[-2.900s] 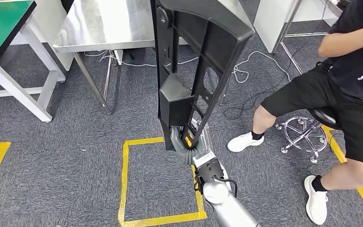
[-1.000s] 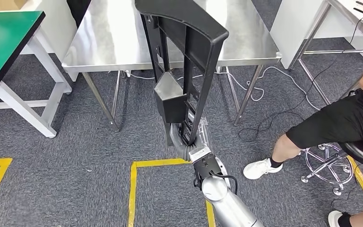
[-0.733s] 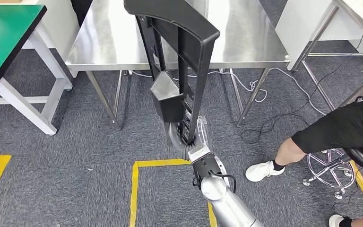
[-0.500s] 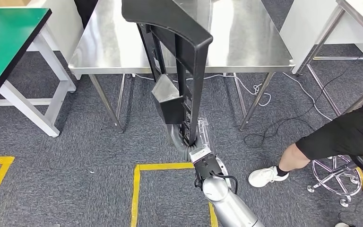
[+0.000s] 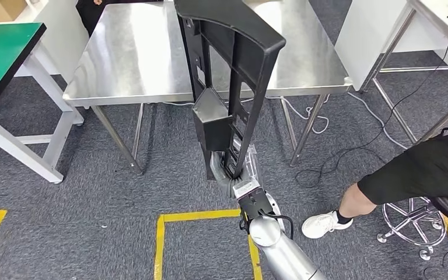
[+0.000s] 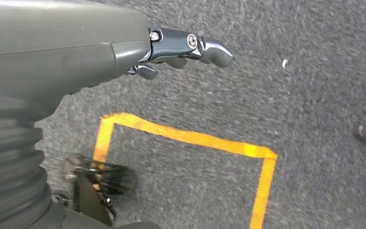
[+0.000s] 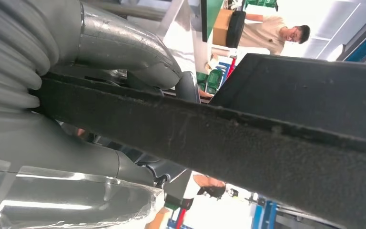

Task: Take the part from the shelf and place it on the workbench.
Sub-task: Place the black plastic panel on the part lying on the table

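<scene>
A tall black plastic part (image 5: 228, 76), a long open frame with a box-shaped lump near its lower end, stands nearly upright in the middle of the head view. The robot's right hand (image 5: 233, 169) clamps its lower end from below, fingers wrapped around a bar of the frame. The top of the part reaches up in front of a bare steel counter (image 5: 128, 52), over the front edge as the camera sees it. The part does not touch the counter.

The step in hand looks like the carry to the counter, with the set-down still to do. To do it well, the robot should probably close in until the whole part is above the steel top, tip the frame gently flat, and lower it before loosening its grip. The part is long and held at one end only, so a slow swing would likely keep it from twisting in the fingers or knocking the counter edge.

The left hand (image 6: 181, 47) hangs over grey carpet, fingers curled in, holding nothing.

Counted: one black part, one steel counter, one green-topped table (image 5: 0, 52) to the left, several yellow tape marks (image 5: 204, 233) on the floor, and a seated person's leg (image 5: 408, 175) at the right on a stool (image 5: 411, 221).
</scene>
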`<state>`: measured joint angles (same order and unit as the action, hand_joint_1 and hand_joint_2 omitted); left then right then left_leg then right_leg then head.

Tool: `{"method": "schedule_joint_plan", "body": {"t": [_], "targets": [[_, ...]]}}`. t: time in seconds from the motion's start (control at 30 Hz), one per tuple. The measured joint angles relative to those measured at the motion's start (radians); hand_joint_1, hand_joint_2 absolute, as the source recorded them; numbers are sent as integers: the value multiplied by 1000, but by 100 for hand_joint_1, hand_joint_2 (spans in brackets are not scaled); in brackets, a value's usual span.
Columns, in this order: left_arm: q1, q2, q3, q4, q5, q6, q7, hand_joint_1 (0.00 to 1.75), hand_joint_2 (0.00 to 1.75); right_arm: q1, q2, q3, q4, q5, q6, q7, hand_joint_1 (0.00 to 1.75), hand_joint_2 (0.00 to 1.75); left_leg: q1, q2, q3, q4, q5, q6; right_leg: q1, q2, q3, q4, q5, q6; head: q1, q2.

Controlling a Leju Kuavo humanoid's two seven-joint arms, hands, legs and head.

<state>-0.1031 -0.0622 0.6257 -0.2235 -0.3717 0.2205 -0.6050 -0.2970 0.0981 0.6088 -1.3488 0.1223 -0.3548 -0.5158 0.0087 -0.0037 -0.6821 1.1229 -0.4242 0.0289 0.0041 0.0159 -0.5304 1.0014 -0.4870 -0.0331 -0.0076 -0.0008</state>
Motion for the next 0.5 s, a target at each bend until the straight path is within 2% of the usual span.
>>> {"method": "schedule_joint_plan", "body": {"t": [0.03, 0.07, 0.1, 0.17, 0.23, 0.27, 0.3, 0.37, 0.4, 0.43, 0.47, 0.5], "targets": [[0, 1, 0, 0, 0, 0, -1, 0, 175, -1, 0, 0, 1, 0, 0, 0, 175, 175, -7, 1, 18, -48, 24, 16, 1, 1, 7, -2, -6, 2, 3, 0], [-1, 2, 0, 0, 0, 0, -1, 0, 175, -3, 0, 0, 1, -2, 0, -1, 175, 175, -14, 2, 29, -73, 31, 28, 1, 1, 10, -4, -10, 4, 4, 0], [-1, 5, 0, 0, 1, 0, -3, 0, 175, -3, 1, 0, 2, -3, 1, -1, 175, 175, -19, 4, 35, -82, 25, 37, -1, 1, 11, -8, -12, 8, 5, 0], [0, 6, 0, 0, 4, 1, -6, 0, 175, -3, 3, 0, 3, -7, 3, -3, 175, 175, -20, 5, 58, -115, 29, 43, 1, -1, 17, -20, -14, 15, 1, 0], [2, 7, 1, 0, 8, 0, -12, 0, 175, -5, 6, 1, 4, -7, 5, -8, 175, 175, -11, 5, 98, -161, 37, 47, 5, -4, 4, 9, -26, 20, 3, 0], [3, 6, 2, 0, 11, 0, -15, 0, 175, -6, 7, 3, 5, -7, 5, -11, 175, 175, -6, 5, 114, -178, 38, 46, 3, -6, -26, 60, -40, 21, 5, 0], [4, 6, 4, 0, 14, 0, -17, 0, 175, -5, 8, 6, 8, -7, 5, -16, 175, 175, -6, 4, 122, -184, 35, 46, -2, -6, -69, 127, -56, 25, 7, 0], [10, 6, 11, 0, 23, 2, -22, 0, 175, 1, 10, 15, 16, -6, 5, -21, 175, 175, -2, 2, 133, -183, 22, 37, -15, -7, -157, 238, -71, 38, 8, 0], [14, 6, 14, 0, 27, 4, -24, 0, 175, 4, 12, 21, 21, -6, 5, -23, 175, 175, 1, 0, 140, -181, 13, 31, -23, -8, -178, 246, -57, 51, 9, 0], [19, 6, 18, 1, 32, 7, -27, 0, 175, 6, 15, 28, 26, -5, 5, -23, 175, 175, 6, -1, 147, -177, 3, 22, -32, -10, -176, 211, -25, 68, 9, 0], [23, 6, 22, 1, 37, 9, -30, 0, 175, 5, 20, 34, 30, -5, 5, -23, 175, 175, 12, -2, 154, -168, -9, 12, -41, -14, -156, 146, 17, 87, 10, 0], [26, 8, 26, 1, 40, 11, -33, 0, 175, 2, 23, 39, 35, -5, 6, -24, 175, 175, 15, -3, 157, -156, -24, 0, -46, -18, -134, 87, 51, 100, 12, 0]]}}
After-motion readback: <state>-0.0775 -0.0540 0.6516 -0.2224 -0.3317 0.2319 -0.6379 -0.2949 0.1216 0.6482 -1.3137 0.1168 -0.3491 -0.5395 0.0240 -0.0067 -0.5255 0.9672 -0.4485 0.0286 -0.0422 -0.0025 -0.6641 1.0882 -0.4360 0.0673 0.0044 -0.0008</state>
